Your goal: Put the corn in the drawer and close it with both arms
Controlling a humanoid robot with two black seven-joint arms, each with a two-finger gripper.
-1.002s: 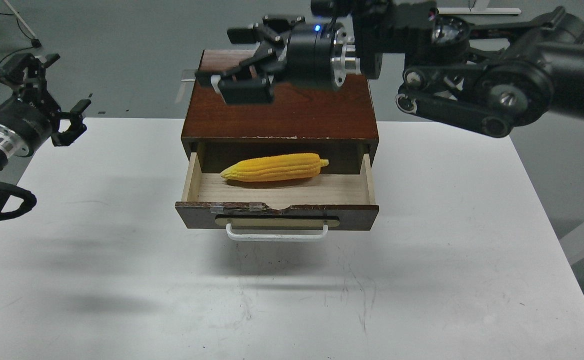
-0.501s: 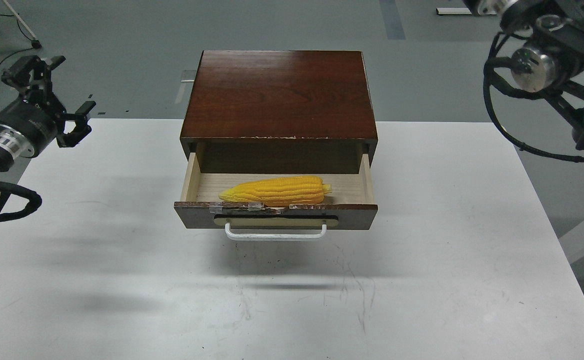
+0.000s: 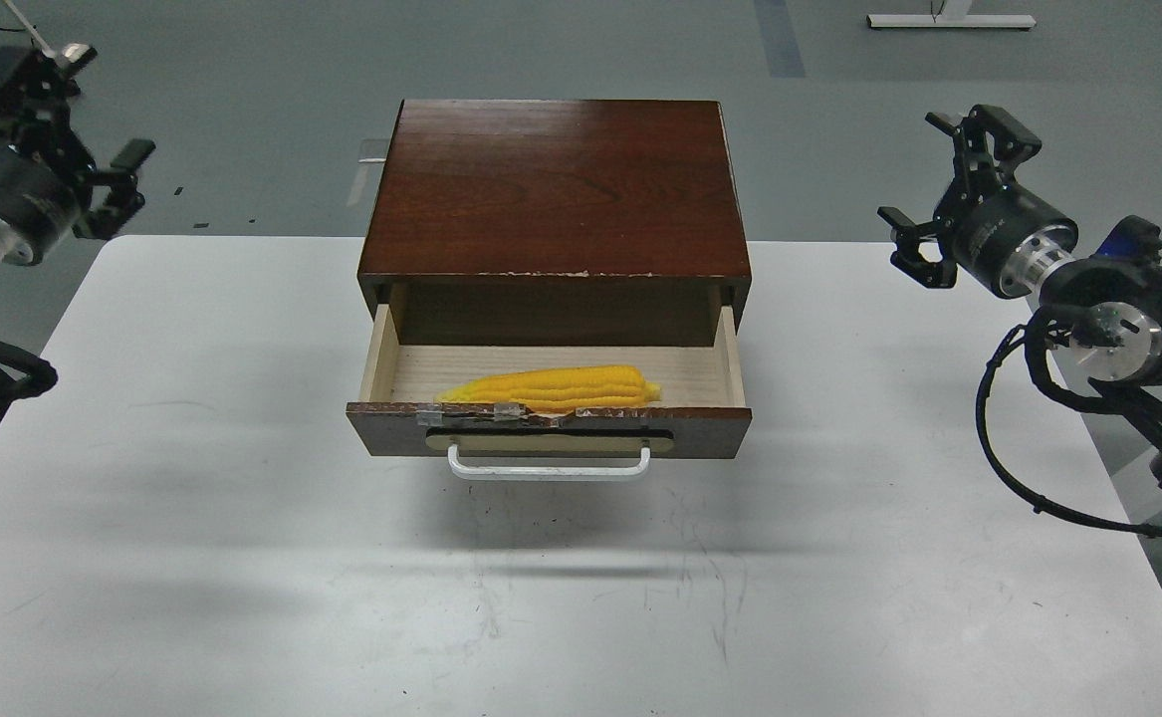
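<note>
I see a big white surface (image 3: 242, 518) that fills most of the frame. It has small dark scuffs and thin scratches near the lower middle, and soft grey shadows lie across it. Behind it, at the top of the frame, is a grey floor (image 3: 242, 80). A white stand foot (image 3: 949, 18) sits on the floor at the upper right, and a thin cable runs at the upper left.

In the middle of the frame stands a dark red-brown wooden box (image 3: 556, 189) with a shiny top. Its drawer (image 3: 549, 430) is pulled out toward me. The drawer front is dark brown with a white bar handle (image 3: 549, 466), and its top edge is chipped and taped. The inside is pale wood.

The corn (image 3: 551, 387) lies flat inside the drawer, right behind the drawer front. Its thin tip points to the left of the frame and its stub end to the right. The front edge hides its lower side.

My left tool (image 3: 63, 129) hangs at the upper left, off the edge of the surface, with its fingers spread and nothing in them. My right tool (image 3: 954, 189) hangs at the right, over the far right edge of the surface, fingers spread too and holding nothing. Both are well apart from the box.
</note>
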